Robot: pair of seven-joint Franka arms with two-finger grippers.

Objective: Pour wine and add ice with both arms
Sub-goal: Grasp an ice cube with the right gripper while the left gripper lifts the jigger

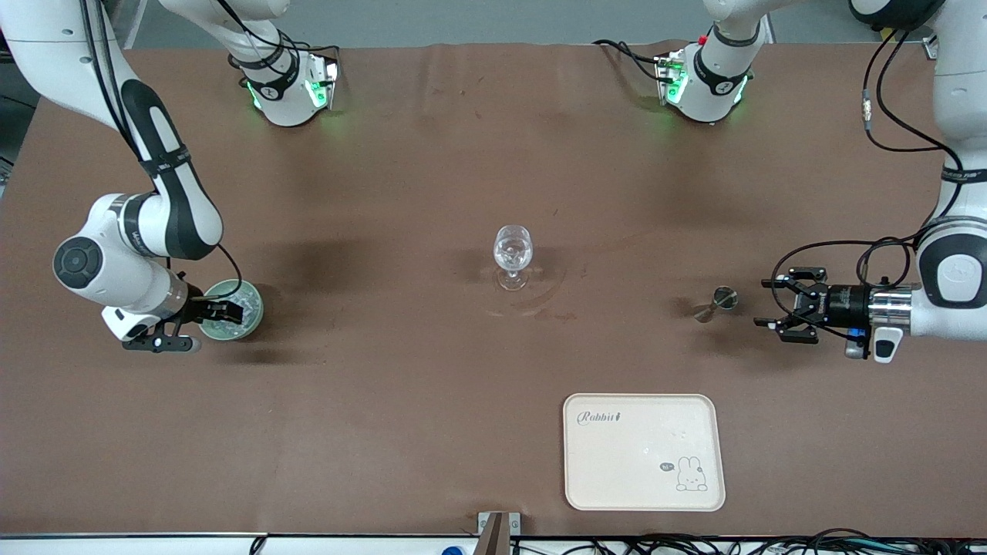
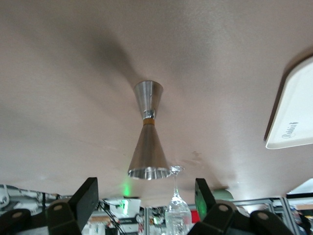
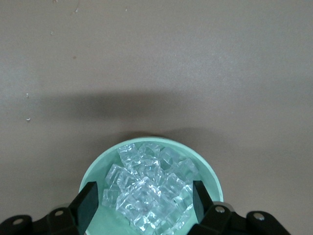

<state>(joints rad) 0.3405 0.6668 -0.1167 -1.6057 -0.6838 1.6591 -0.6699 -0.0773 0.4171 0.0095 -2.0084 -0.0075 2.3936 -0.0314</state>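
My right hand (image 3: pixel 144 198) hangs spread over clear ice chunks (image 3: pixel 149 188) in a mint-green bowl (image 3: pixel 95 169); my left hand (image 1: pixel 788 314), spread, faces the upright steel hourglass jigger (image 1: pixel 715 302), which a skewed closure could topple.

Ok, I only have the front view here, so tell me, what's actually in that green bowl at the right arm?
Observer: The right wrist view shows the bowl piled with clear ice cubes.
Operator: Is that arm's hand closed on anything?
Observer: No. The right gripper is open, its fingers spread over the pile with the cubes between them.
Operator: And the small metal thing at the other arm?
Observer: The left wrist view shows it is a jigger, upright and hourglass-shaped, with an orange band at its waist. It is lined up ahead of the open left gripper and is not touched.
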